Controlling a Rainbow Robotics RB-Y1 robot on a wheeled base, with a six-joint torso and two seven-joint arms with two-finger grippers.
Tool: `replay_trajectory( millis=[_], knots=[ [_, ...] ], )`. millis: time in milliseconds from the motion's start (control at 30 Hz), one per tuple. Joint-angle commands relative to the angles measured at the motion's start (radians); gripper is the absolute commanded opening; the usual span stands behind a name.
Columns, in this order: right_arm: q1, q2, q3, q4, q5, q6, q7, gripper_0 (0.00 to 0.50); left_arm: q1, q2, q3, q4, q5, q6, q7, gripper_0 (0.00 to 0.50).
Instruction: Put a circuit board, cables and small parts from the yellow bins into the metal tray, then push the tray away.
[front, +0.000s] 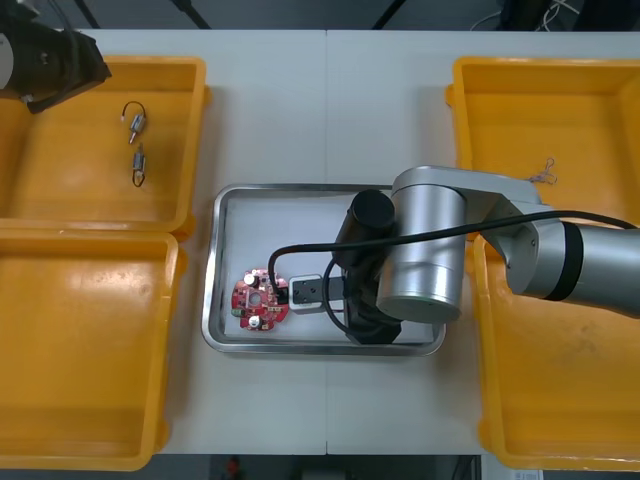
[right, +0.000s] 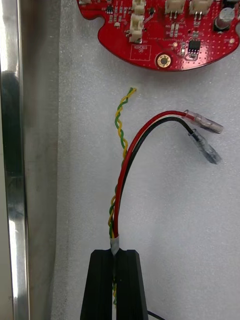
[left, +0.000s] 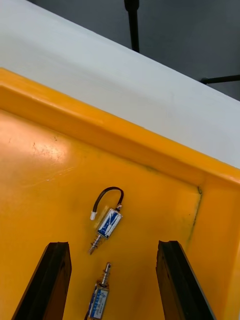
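Close beside tray rim (right: 12, 150), right gripper (right: 116, 259) pinching cables (right: 120, 200), red circuit board ahead

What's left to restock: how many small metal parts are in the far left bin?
2: one small metal part farther back, the other just nearer the robot, before the open left gripper, whose arm may hide more.
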Motion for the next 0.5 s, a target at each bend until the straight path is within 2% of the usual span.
replay_trajectory(
  millis=[33,100,200,267,300,400,433,500],
  knots=[
    [-0.039,0.033,0.021,0.014,0.010,-0.010,0.012,0.000,-0.049,-0.029,-0.012,0.017,-0.056,-0.014,-0.104,0.500],
    [-0.039,0.035,0.022,0.017,0.008,-0.010,0.008,0.000,-0.055,-0.053,-0.012,0.041,-0.082,-0.025,-0.115,0.500],
    [-0.038,0.033,0.021,0.015,0.010,-0.008,0.008,0.074,-0.070,-0.081,-0.012,0.080,-0.109,-0.031,-0.127,0.500],
    [-0.039,0.029,0.021,0.015,0.010,-0.008,0.007,0.283,-0.092,-0.109,-0.012,0.118,-0.119,-0.031,-0.139,0.500],
    [-0.039,0.024,0.021,0.015,0.013,-0.008,0.004,0.361,-0.101,-0.119,-0.012,0.138,-0.122,-0.035,-0.152,0.500],
    [-0.038,0.018,0.019,0.015,0.027,-0.008,0.002,0.470,-0.120,-0.145,-0.012,0.192,-0.124,-0.043,-0.204,0.500],
    [-0.039,0.017,0.019,0.015,0.027,-0.008,0.001,0.490,-0.121,-0.149,-0.012,0.201,-0.124,-0.049,-0.215,0.500],
    [-0.039,0.009,0.011,0.014,0.025,-0.008,-0.002,0.500,-0.126,-0.164,-0.012,0.236,-0.116,-0.075,-0.248,0.500]
  ],
)
